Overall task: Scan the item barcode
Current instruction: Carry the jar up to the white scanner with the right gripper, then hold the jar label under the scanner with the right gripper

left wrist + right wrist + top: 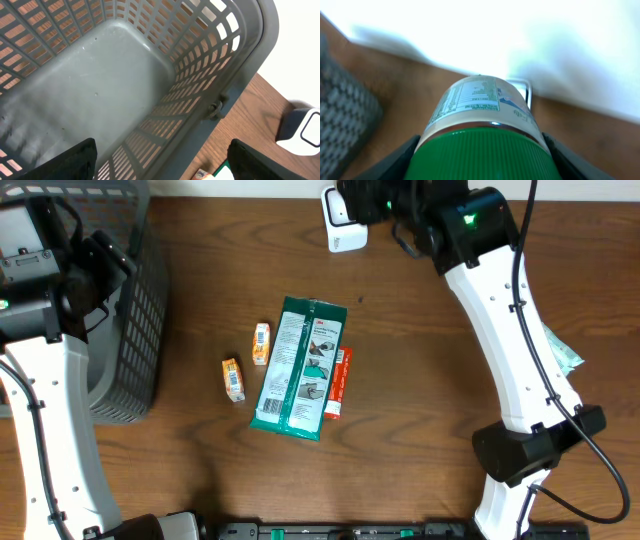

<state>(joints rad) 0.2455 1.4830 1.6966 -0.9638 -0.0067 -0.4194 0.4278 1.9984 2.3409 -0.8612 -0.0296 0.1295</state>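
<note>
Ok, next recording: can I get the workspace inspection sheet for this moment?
Surface: wooden table, no spills seen.
Job's things: green-lidded jar held up, label showing; white scanner at the far edge.
Clutter: green packet lying flat, red pack against its side, small box, orange box, pale green packet behind the right arm; grey basket empty where visible.
Grippers: left pincer open, empty, over the basket; right pincer shut on the jar.
Cables: black cable runs along the right arm, clear of the items.
Surroundings: white background beyond the table; nothing else seen.
</note>
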